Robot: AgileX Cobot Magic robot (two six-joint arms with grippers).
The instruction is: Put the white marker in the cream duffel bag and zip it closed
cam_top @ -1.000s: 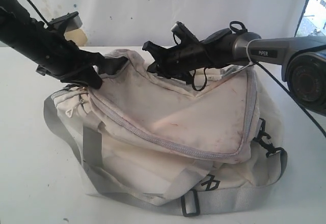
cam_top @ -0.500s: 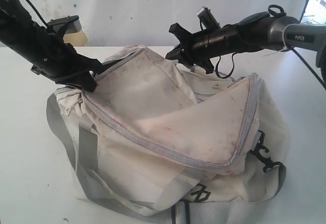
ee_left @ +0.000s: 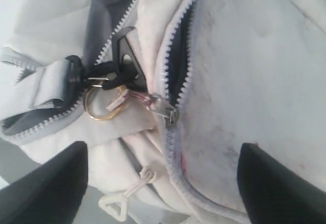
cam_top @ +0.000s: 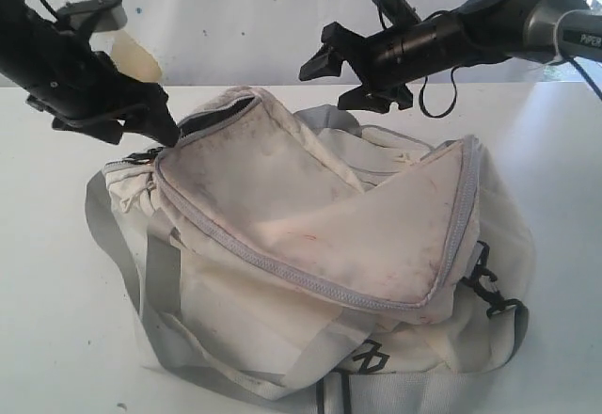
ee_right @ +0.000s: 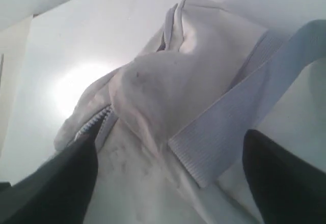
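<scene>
Both arms have let go. A second ago the left gripper (ee_left: pixel 163 183) and the right gripper (ee_right: pixel 173 183) were shut and down at the top of the cream duffel bag (cam_top: pixel 310 216). Now the left hangs above the bag's left end and the right above its far edge, with their jaws wide and nothing between them, and the bag's top panel has slumped into a flatter fold.

In my judgement that release marks the end of a zipping pull, though the job does not look quite finished. The zip slider (ee_left: pixel 168 114) sits short of the bag's left end, and a dark gap (cam_top: pixel 218 118) still shows beyond it.

The white marker is nowhere in view. It is not on the surface (cam_top: pixel 56 339) around the bag and not in either pair of jaws, so it is probably inside, though the pictures cannot confirm it.

By count:
- One bag and two grippers
- No markers visible
- One slider on the main zip
- One brass ring (ee_left: pixel 99 104) near that slider
- Two black clips — one (cam_top: pixel 484 282) at the bag's right end, one (ee_left: pixel 125 58) at its left
</scene>
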